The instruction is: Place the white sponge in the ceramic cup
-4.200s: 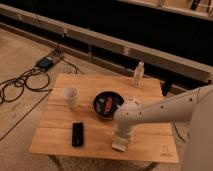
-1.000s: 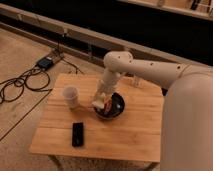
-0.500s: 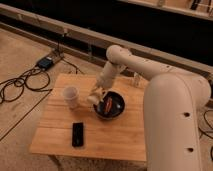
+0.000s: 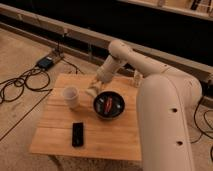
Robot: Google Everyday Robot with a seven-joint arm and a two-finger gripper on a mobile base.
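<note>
The ceramic cup [image 4: 70, 97] is a plain white tapered cup standing upright on the left part of the wooden table [image 4: 55, 135]. My gripper [image 4: 94, 86] hangs over the table between the cup and the black bowl, a little right of the cup and above its rim. It is shut on the white sponge [image 4: 91, 92], a small cream-white block that shows just below the fingers. The sponge is in the air, apart from the cup.
A black round bowl [image 4: 109, 105] with something red-orange inside sits right of the cup. A black flat device [image 4: 78, 134] lies near the front edge. A small pale bottle [image 4: 135, 78] stands at the back, partly behind my arm. Cables and a box [image 4: 46, 62] lie on the floor to the left.
My gripper took the sponge from the table's front right, lifted it and carried it left over the bowl. It has now moved further left toward the cup.
</note>
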